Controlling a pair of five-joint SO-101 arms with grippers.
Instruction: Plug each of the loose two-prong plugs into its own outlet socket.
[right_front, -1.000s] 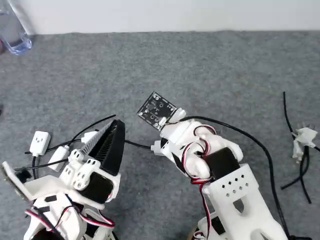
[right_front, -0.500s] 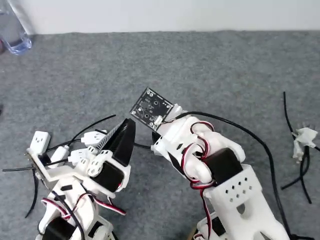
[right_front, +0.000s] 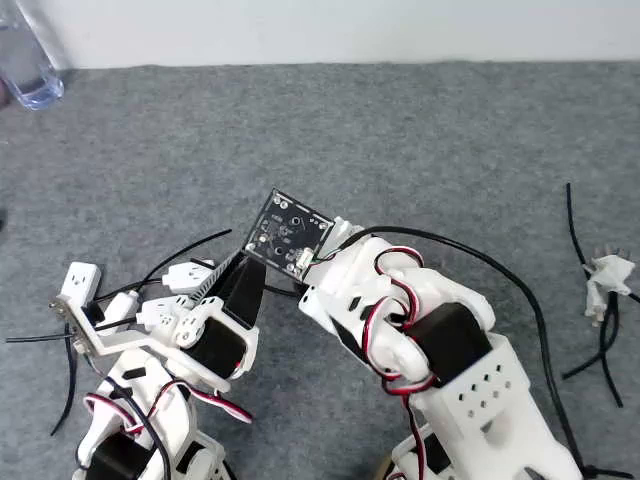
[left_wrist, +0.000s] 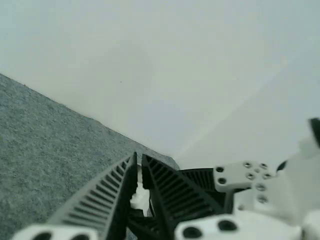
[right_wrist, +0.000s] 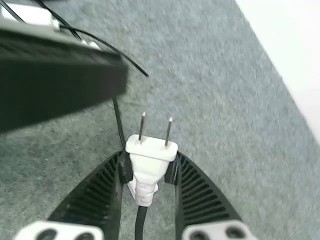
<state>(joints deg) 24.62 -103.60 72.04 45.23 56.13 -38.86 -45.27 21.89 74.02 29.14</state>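
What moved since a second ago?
The right gripper, jaws shut on the white plug, swung left toward the left gripper, which turned right to meet it, jaws shut on nothing. The white socket and the loose plug at the far right stayed put.

**One overhead camera, two close wrist cameras**

The high view looks steeply down on the grey table (right_front: 420, 130). It is far enough off to take in both arms at the near edge and a strip of white wall (right_front: 350, 30) beyond. The left wrist view sits close behind the left arm's fingers (left_wrist: 100, 202), facing up along them at that same wall. The right wrist view sits close behind the right arm's fingers (right_wrist: 92, 202) and a two-prong plug (right_wrist: 150, 157), tilted down at the table. The left arm's finger crosses this view and also shows from above.
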